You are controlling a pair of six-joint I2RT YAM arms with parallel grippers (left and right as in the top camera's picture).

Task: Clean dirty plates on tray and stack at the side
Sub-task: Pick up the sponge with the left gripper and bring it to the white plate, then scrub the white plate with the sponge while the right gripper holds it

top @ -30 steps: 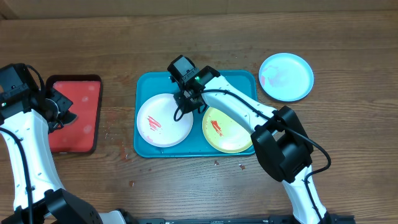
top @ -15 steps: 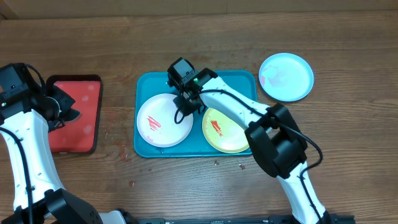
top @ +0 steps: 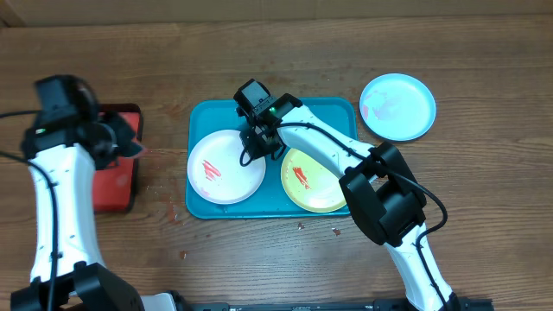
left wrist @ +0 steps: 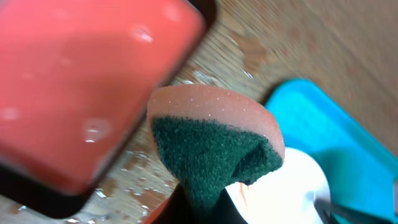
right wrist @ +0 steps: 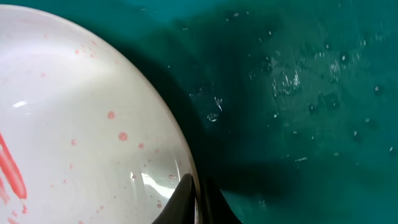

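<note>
The teal tray [top: 207,117] holds the white plate [top: 226,167] and the yellow-green plate [top: 315,180], both with red smears. The pale blue plate [top: 397,106] lies on the table to the right of the tray. My right gripper [top: 259,140] is shut on the white plate's far right rim; the right wrist view shows its fingers [right wrist: 199,202] pinching the rim of the plate [right wrist: 81,124] over the tray [right wrist: 298,93]. My left gripper [top: 128,142] is shut on a pink sponge with a green pad [left wrist: 214,149], between the red tray and the teal tray [left wrist: 323,124].
A smaller red tray [top: 108,177] with a dark rim lies at the left; it also shows in the left wrist view [left wrist: 74,93]. Water drops and small crumbs dot the wood around both trays.
My left arm has swung right from over the red tray toward the teal tray, carrying the sponge. The right gripper has stayed on the white plate's rim.
</note>
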